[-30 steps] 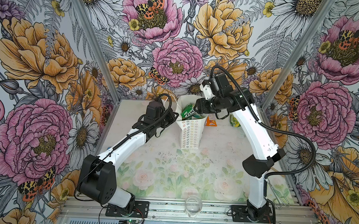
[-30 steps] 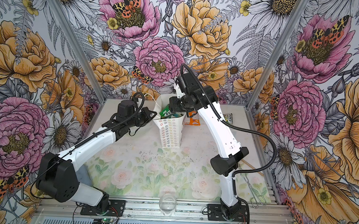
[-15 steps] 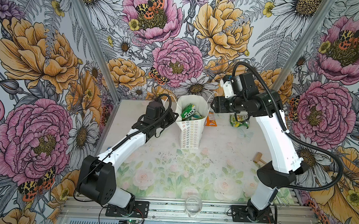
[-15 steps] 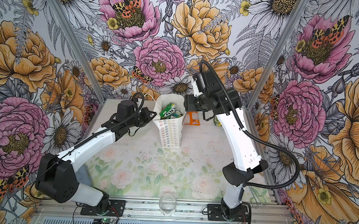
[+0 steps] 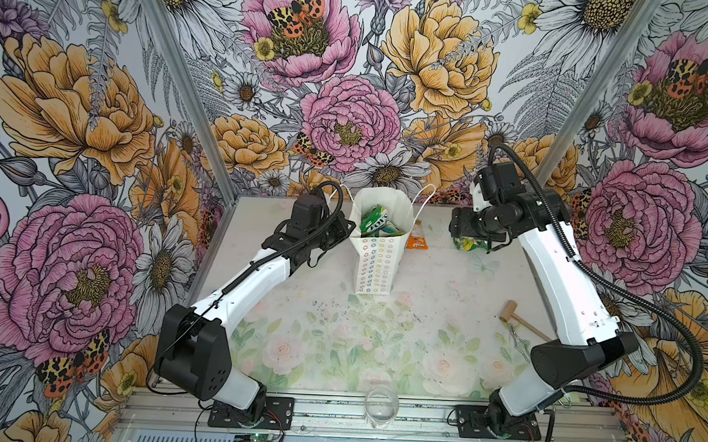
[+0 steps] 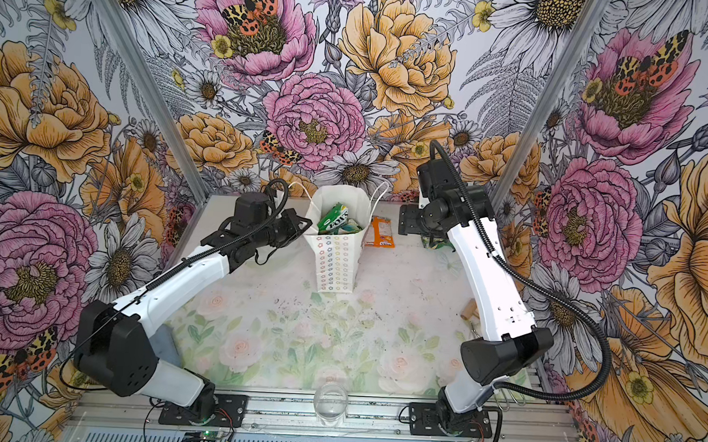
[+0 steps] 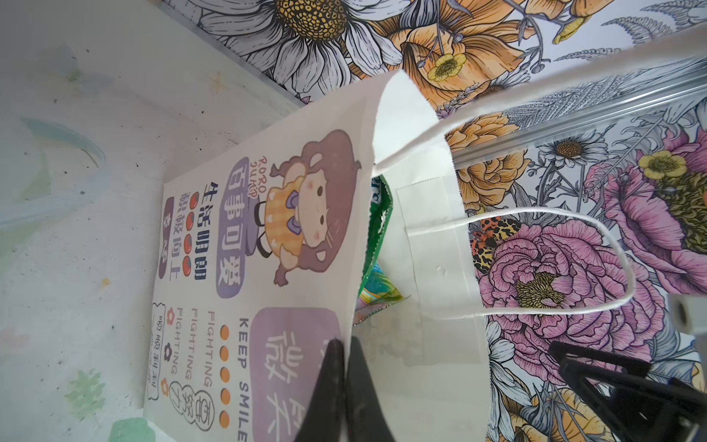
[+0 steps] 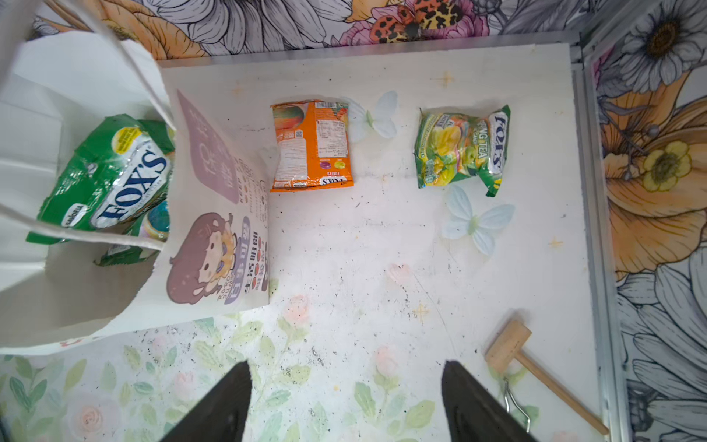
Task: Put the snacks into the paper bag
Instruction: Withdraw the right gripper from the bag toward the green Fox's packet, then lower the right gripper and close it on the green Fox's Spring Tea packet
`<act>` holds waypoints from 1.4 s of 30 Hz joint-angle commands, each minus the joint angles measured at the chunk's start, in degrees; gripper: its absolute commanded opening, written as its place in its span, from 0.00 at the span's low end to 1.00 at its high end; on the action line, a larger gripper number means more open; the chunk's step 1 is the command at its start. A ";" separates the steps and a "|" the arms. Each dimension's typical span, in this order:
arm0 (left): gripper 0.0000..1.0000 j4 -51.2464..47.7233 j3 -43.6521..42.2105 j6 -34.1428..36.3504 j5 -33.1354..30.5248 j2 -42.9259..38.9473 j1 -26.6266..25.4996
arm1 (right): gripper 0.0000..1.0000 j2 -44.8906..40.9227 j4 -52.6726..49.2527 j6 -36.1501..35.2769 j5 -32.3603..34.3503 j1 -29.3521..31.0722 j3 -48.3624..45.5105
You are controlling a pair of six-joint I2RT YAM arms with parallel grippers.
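The floral counter (image 5: pixel 422 317) carries a standing paper bag (image 5: pixel 377 265). An orange packet (image 8: pixel 311 145) and a green packet (image 8: pixel 463 149) lie ahead of the right end effector (image 8: pixel 346 367). Beside it lie a wooden mallet (image 8: pixel 509 344) and possibly a wire clip (image 8: pixel 514 405).

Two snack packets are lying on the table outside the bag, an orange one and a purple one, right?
Not quite. The orange packet is there, but the other packet is green and yellow, not purple. The right wrist view shows both lying on the table outside the paper bag.

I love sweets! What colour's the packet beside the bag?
The packet is orange; best in right wrist view.
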 commanded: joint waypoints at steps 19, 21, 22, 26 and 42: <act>0.02 1.24 0.54 1.51 -1.74 -0.38 -0.53 | 0.85 11.23 16.68 14.24 -10.16 -19.88 -9.18; 0.02 1.23 0.39 1.60 -1.68 -0.36 -0.51 | 0.85 12.41 17.71 17.14 -11.12 -20.46 -9.10; 0.02 1.31 0.35 1.60 -1.63 -0.43 -0.43 | 0.85 12.89 18.51 18.58 -11.56 -20.74 -9.35; 0.03 1.73 0.32 1.27 -1.01 -0.64 -0.45 | 0.85 13.97 22.58 23.99 -13.22 -21.63 -11.06; 0.05 1.93 0.40 1.77 -0.07 -0.17 -0.33 | 0.86 20.34 33.41 36.71 -12.56 -22.04 -15.76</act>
